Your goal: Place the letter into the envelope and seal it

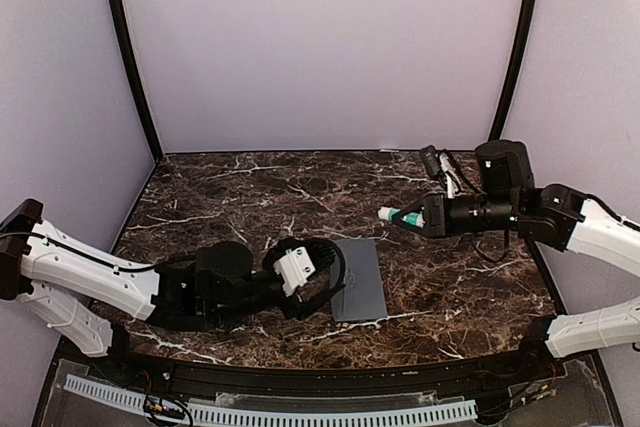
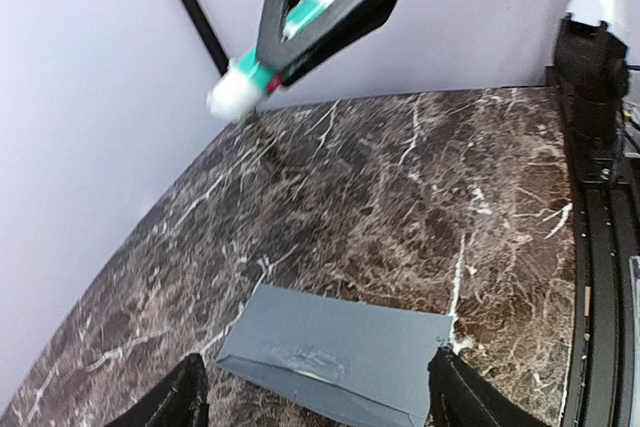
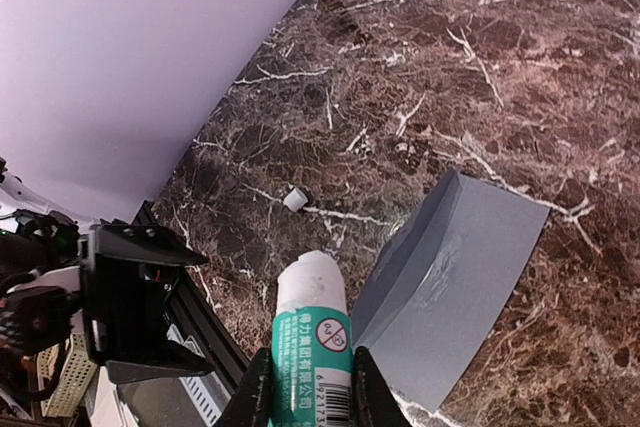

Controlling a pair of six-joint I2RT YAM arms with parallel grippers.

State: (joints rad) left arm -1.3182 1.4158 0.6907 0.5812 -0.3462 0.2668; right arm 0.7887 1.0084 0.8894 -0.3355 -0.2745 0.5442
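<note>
**Tool state.** The left tool has its jaws wide apart and holds nothing; one finger shows at each lower corner of the left wrist view. The right tool is clamped on a white-and-green glue stick, with the uncapped tip pointing forward and raised off the desk.

**Location of task items.** The envelope lies flat on the desk near its front edge, right of centre. Its flap appears folded over, and the folded edge bulges slightly in the right wrist view. The letter is not visible in any view, so it is probably already inside. A small white piece, possibly the glue cap, lies on the desk well apart from the envelope.

**Governing relation.** The envelope lies directly ahead of the left tool, just beyond its fingertips.

- The long axis runs from the front of the desk towards the back, parallel to the line between the two fingers.
- The left arm is clearly the nearer one. The right tool hangs above and beyond the envelope's far right corner.

**Assessment.** The task appears to be at the sealing stage. Any pressing of the flap falls most readily to the left tool, which needs only a short forward reach over the envelope's near long edge.
</note>
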